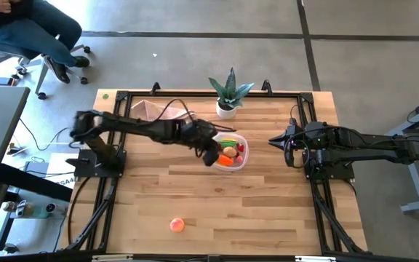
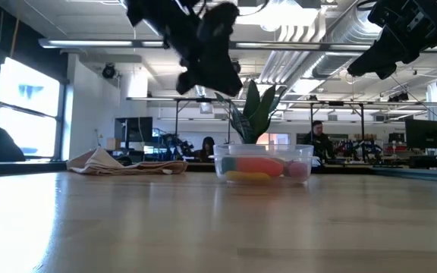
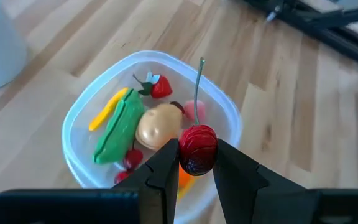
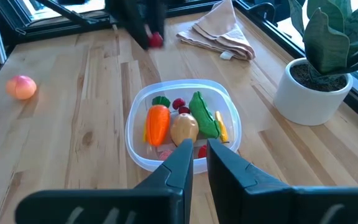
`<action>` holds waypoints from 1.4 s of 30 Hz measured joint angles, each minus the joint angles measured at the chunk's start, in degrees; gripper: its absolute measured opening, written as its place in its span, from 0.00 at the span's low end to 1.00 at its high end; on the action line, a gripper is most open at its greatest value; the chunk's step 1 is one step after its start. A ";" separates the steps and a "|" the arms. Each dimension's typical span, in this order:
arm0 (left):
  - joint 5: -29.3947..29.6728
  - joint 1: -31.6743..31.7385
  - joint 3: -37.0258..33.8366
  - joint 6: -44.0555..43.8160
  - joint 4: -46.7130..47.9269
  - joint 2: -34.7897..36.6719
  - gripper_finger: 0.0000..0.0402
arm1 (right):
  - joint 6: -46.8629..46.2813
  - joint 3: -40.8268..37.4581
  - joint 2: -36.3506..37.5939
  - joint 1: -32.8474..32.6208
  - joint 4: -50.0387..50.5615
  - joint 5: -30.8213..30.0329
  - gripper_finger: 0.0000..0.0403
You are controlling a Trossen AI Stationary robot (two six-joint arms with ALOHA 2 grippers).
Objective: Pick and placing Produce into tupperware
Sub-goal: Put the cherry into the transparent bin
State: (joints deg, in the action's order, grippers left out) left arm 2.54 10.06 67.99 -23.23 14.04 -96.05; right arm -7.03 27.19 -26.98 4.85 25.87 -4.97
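On the near side of the wooden bench (image 1: 195,196), a pink-orange peach (image 1: 177,225) is lying alone, well apart from both arms. Farther in, the left gripper (image 3: 196,163) is pinching a dark red cherry (image 3: 197,149), its green stem pointing up, and is hovering above the near-left edge of the clear tupperware (image 1: 240,161). Inside the container, an orange carrot (image 4: 157,122), a green pod (image 3: 119,126), a tan potato-like piece (image 3: 156,124), a yellow strip (image 3: 107,108) and a strawberry (image 3: 158,86) are sitting together. The left arm is reaching across from its base, elbow raised. The right gripper (image 4: 196,155), fingers nearly pressed together and holding nothing, is waiting right of the tupperware. Beyond, a potted plant (image 1: 228,92) is standing.
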 joint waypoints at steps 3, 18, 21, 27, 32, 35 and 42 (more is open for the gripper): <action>-2.93 1.34 0.00 3.30 -4.56 -4.10 0.21 | 0.00 -0.01 0.02 0.01 0.01 -0.02 0.09; -1.92 3.08 0.43 14.05 -7.02 -13.46 0.21 | 0.00 -0.01 0.01 0.01 0.02 -0.01 0.09; -1.72 3.60 0.42 14.27 -6.58 -13.66 0.21 | 0.00 -0.01 0.02 0.01 0.01 -0.01 0.09; -1.40 3.88 0.42 15.97 -5.59 -13.66 0.21 | 0.00 -0.01 0.00 0.01 0.02 -0.02 0.09; -0.10 3.81 0.43 17.01 -3.90 -13.66 0.21 | 0.00 0.00 0.01 0.01 0.01 -0.02 0.09; 0.09 3.88 0.42 17.02 -3.47 -13.66 0.21 | 0.00 -0.01 0.00 0.01 0.00 -0.02 0.09; 0.09 3.81 0.45 17.53 -3.40 -15.35 0.21 | 0.01 -0.01 0.02 0.01 0.00 -0.02 0.09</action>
State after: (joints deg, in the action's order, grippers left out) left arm 2.63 13.87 68.44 -5.70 10.64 -111.40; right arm -7.02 27.18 -26.96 4.86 25.87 -4.99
